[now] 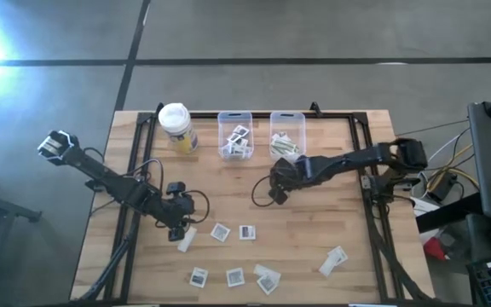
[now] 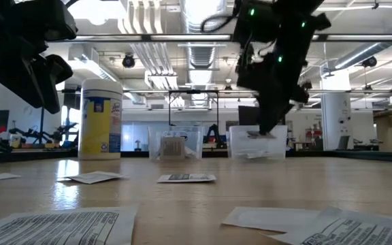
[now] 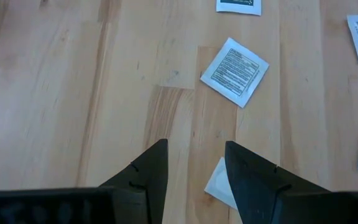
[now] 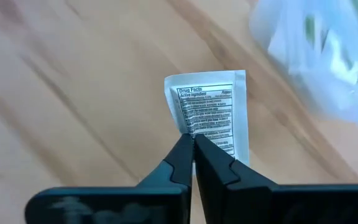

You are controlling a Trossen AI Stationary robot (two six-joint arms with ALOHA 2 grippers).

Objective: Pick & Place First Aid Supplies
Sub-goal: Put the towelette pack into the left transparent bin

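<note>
On the left we see the left tool [image 1: 177, 228] hanging low over the wooden table [image 1: 314, 230], its fingers [image 3: 148, 177] spread apart and gripping nothing, a white packet [image 3: 219, 183] lying on the table just beneath them. A square packet [image 3: 234, 71] lies a little beyond. Further packets [image 1: 233, 275] are scattered along the front of the table. At the back stand a yellow container [image 1: 177, 128] and two clear bins [image 1: 235, 135], both with supplies inside. Toward the middle, the right tool [image 4: 193, 152] is clenched on the edge of a printed packet [image 4: 213, 109], held above the table near the right bin [image 1: 288, 135].
</note>
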